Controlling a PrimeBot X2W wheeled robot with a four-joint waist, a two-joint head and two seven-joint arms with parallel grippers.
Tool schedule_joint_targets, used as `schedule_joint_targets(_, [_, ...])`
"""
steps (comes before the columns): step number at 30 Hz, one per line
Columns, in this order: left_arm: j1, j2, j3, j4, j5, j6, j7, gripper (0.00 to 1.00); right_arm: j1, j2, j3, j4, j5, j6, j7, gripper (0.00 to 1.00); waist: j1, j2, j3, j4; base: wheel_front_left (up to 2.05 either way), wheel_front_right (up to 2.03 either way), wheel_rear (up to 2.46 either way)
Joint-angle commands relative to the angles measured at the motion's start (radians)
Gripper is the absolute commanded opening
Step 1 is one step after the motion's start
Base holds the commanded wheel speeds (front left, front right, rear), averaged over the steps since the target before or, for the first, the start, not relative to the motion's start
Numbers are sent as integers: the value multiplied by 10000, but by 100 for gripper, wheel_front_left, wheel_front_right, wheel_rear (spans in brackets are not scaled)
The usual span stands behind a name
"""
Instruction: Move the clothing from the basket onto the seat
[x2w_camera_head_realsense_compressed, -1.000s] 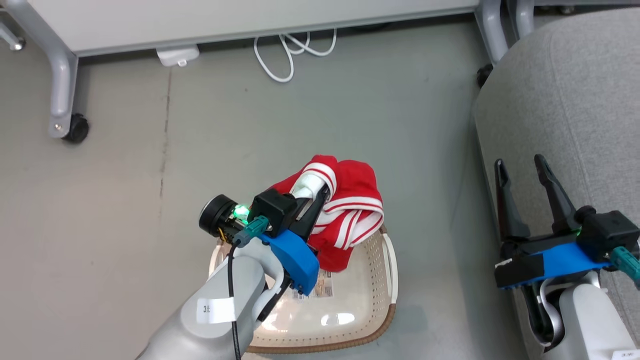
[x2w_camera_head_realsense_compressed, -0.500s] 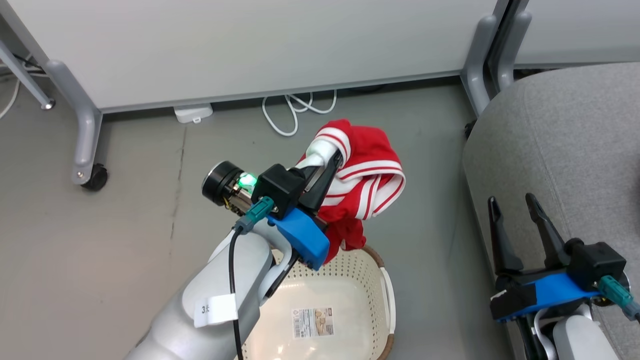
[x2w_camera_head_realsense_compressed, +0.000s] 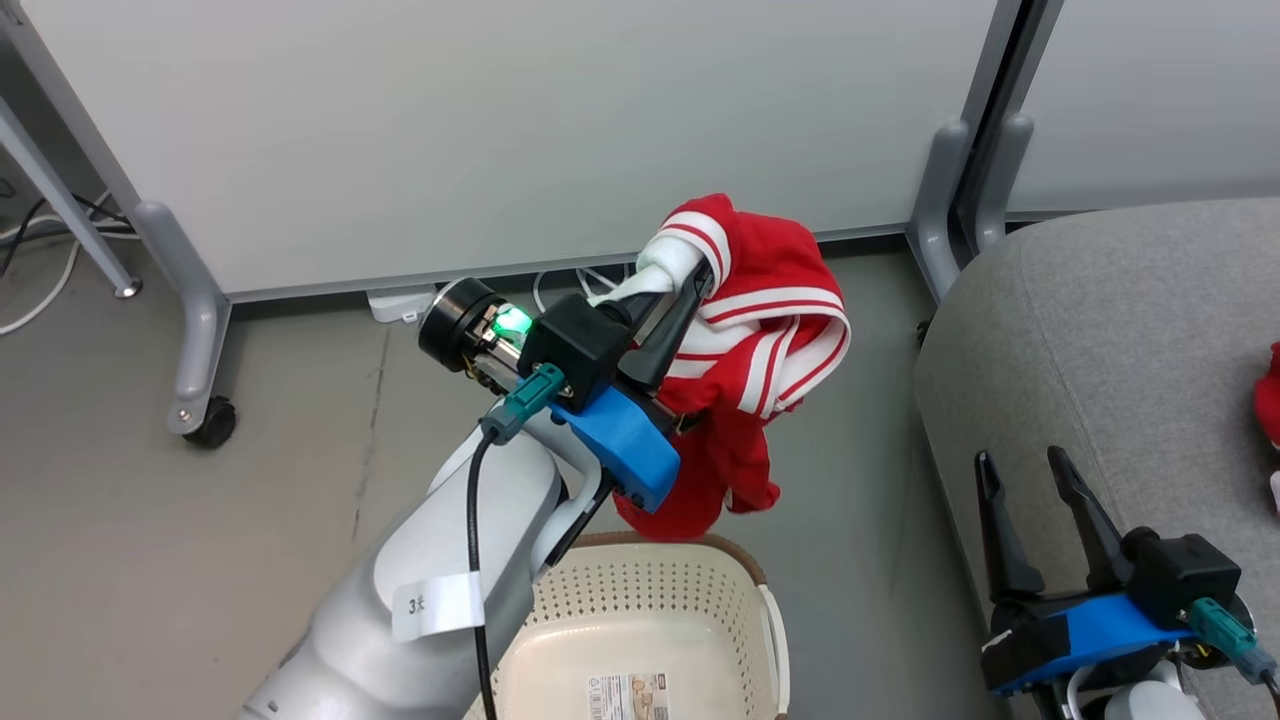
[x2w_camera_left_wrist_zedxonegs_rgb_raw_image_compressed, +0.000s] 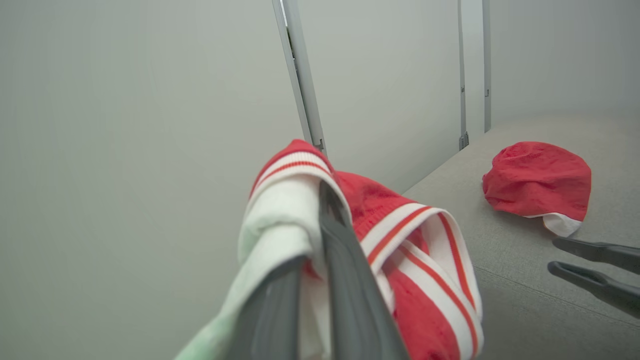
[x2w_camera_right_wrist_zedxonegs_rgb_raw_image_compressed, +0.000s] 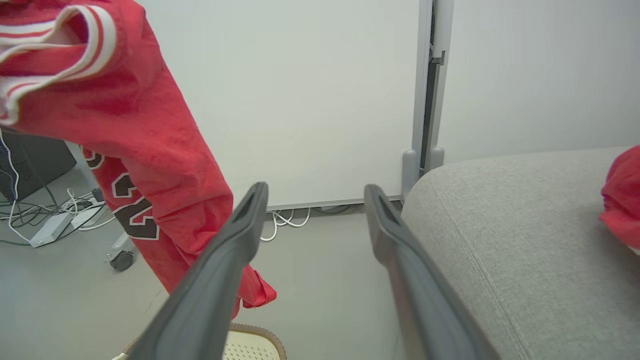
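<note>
My left gripper (x2w_camera_head_realsense_compressed: 690, 275) is shut on the red jersey (x2w_camera_head_realsense_compressed: 765, 340), pinching its white striped trim, and holds it in the air above the basket (x2w_camera_head_realsense_compressed: 660, 600). In the right wrist view the jersey (x2w_camera_right_wrist_zedxonegs_rgb_raw_image_compressed: 150, 165) hangs down with black numerals showing. The cream basket shows a paper label on its floor and no clothing in the part I see. A plain red garment (x2w_camera_left_wrist_zedxonegs_rgb_raw_image_compressed: 537, 182) lies on the grey seat (x2w_camera_head_realsense_compressed: 1120, 330); its edge (x2w_camera_head_realsense_compressed: 1270, 395) shows at the right border. My right gripper (x2w_camera_head_realsense_compressed: 1020, 475) stands open over the seat's left edge, holding nothing.
A white partition panel (x2w_camera_head_realsense_compressed: 500, 130) on grey wheeled legs (x2w_camera_head_realsense_compressed: 195, 350) stands behind the basket, with white cables (x2w_camera_head_realsense_compressed: 565, 285) on the floor under it. A second panel joins at a grey post (x2w_camera_head_realsense_compressed: 960, 200) next to the seat.
My left gripper has lifted the jersey up out of the basket until it hangs free above the rim. The head camera has tilted upward, so the basket sits lower in view. The right gripper stayed open.
</note>
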Motion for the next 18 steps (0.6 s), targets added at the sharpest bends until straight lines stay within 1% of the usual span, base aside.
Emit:
schedule_joint_targets(1, [-97,-17,-22,-30,-20,-28,-54,0,153,20,-15,24,53,1,-6,100,1,-1,-88,-9,0,0,0])
schedule_joint_targets(10, [23,-40,-83,-74,-22,-47,-54,0,236,44,82,-98,-13,1,-6,100,1,-1,-275,-10,0,0,0])
schedule_joint_targets(18, [18,2,-48,-91,23,-53,-52,0,-193,-174,700,-431,-44,1,-4,100,1,-1,-240,11,0,0,0])
